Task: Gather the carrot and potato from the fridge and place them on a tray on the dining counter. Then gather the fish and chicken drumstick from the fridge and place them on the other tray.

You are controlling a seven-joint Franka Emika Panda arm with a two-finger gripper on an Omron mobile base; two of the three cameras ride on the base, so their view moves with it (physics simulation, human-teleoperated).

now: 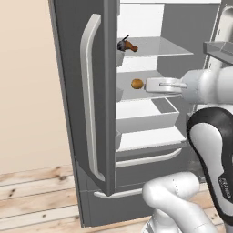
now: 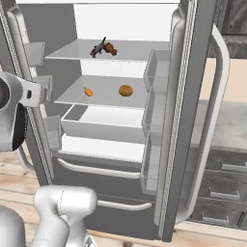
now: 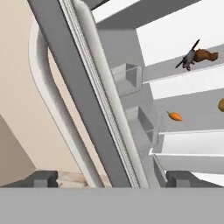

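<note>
On fridge shelf: carrot, potato

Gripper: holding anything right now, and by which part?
Nothing. The gripper has its jaws open and empty beside the grey fridge door; the small orange carrot lies on its shelf, untouched.

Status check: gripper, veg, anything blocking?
Gripper open, empty, near left door. Carrot and potato on middle shelf, apart. Fridge open; path looks clear.

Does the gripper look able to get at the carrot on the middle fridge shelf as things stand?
Probably yes. Both fridge doors stand open, the gripper is open, and the carrot lies alone near the shelf's front, apart from the potato.
</note>
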